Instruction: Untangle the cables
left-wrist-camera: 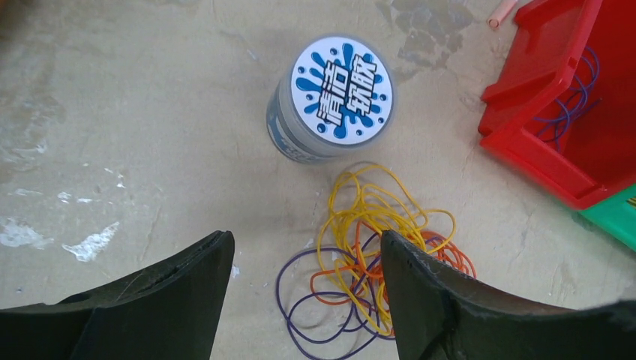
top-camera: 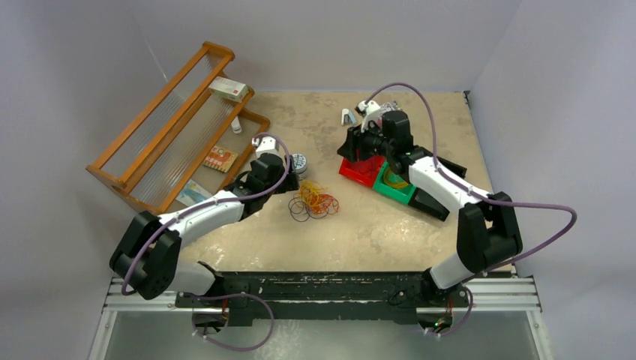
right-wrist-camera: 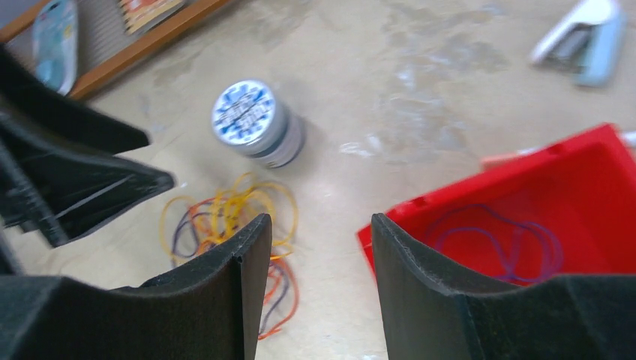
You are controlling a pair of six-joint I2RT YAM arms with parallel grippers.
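Note:
The cables (top-camera: 315, 201) lie in one tangled heap of thin yellow, orange and purple loops on the table's middle. In the left wrist view the cables (left-wrist-camera: 373, 214) lie just ahead of and partly under the right finger. My left gripper (top-camera: 289, 182) (left-wrist-camera: 304, 240) is open and empty, low over the heap's left edge. My right gripper (top-camera: 354, 147) (right-wrist-camera: 319, 221) is open and empty, above the gap between the heap (right-wrist-camera: 225, 210) and a red bin (right-wrist-camera: 577, 172). Purple loops (right-wrist-camera: 517, 240) lie inside that bin.
A round tub with a blue-and-white lid (top-camera: 299, 162) (left-wrist-camera: 334, 97) stands just behind the heap. The red bin (top-camera: 352, 171), a green bin (top-camera: 394, 187) holding yellow loops and a black bin (top-camera: 435, 201) sit in a row at the right. A wooden rack (top-camera: 172, 127) is at the left and a stapler (top-camera: 347, 117) at the back.

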